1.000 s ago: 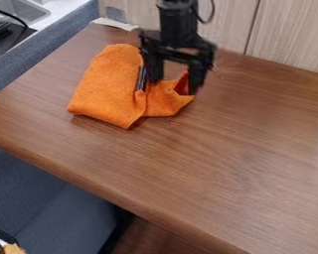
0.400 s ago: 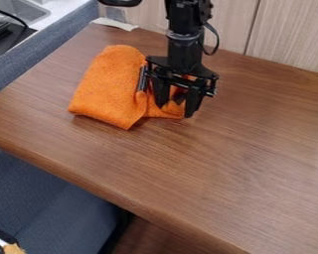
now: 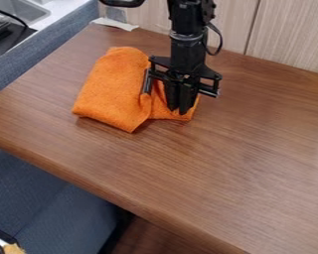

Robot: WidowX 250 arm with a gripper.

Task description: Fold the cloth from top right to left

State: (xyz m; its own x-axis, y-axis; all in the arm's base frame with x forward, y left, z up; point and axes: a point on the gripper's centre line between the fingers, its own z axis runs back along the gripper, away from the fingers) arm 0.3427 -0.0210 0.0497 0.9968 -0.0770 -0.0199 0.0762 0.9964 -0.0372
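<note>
Camera view: black gripper [image 3: 178,109] clamps right flap of orange cloth [image 3: 112,96]. Risk: shallow bite could slip mid-fold; snagged lower layer could drag everything left.

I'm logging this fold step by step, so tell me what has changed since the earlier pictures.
The gripper came down over the right part of the orange cloth, and its fingers drew together there, apparently pinching fabric. The cloth shifted slightly toward the picture's right and lower edge. The table stayed put.
</note>
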